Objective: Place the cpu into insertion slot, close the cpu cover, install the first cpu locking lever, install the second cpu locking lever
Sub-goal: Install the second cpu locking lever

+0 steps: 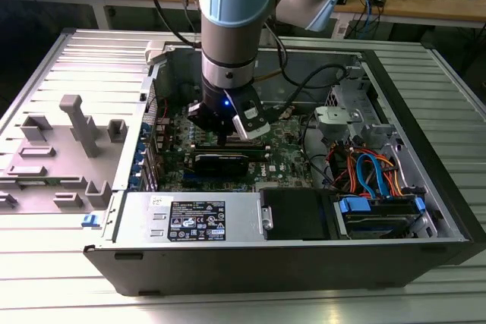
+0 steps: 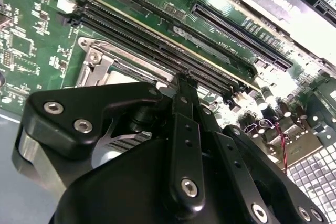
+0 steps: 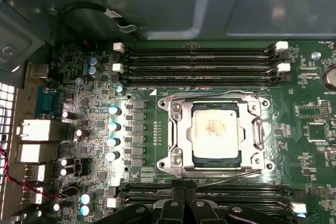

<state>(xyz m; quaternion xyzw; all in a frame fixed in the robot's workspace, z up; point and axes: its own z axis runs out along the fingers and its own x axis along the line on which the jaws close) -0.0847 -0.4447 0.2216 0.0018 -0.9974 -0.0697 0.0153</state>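
Note:
In the first wrist view the cpu (image 3: pixel 215 129), a silvery square chip, lies flat in its socket on the green motherboard. The cpu cover (image 3: pixel 177 129), a silvery frame, lies closed around it. Thin wire levers run along the socket's sides; one (image 3: pixel 231 178) slants slightly beside the socket edge nearest the gripper. My gripper (image 3: pixel 185 188) sits at that edge with its black fingers together and nothing between them. In the second wrist view the gripper (image 2: pixel 182 81) tip hovers by the socket corner (image 2: pixel 97 62). In the exterior view the gripper (image 1: pixel 222 140) reaches down into the open computer case.
Black memory slots (image 3: pixel 199 59) flank the socket on two sides. A graphics card (image 1: pixel 228 158), the power supply (image 1: pixel 194 218) and a drive bay with blue and orange cables (image 1: pixel 376 180) crowd the case. A grey fixture (image 1: pixel 76 123) stands at the exterior view's left.

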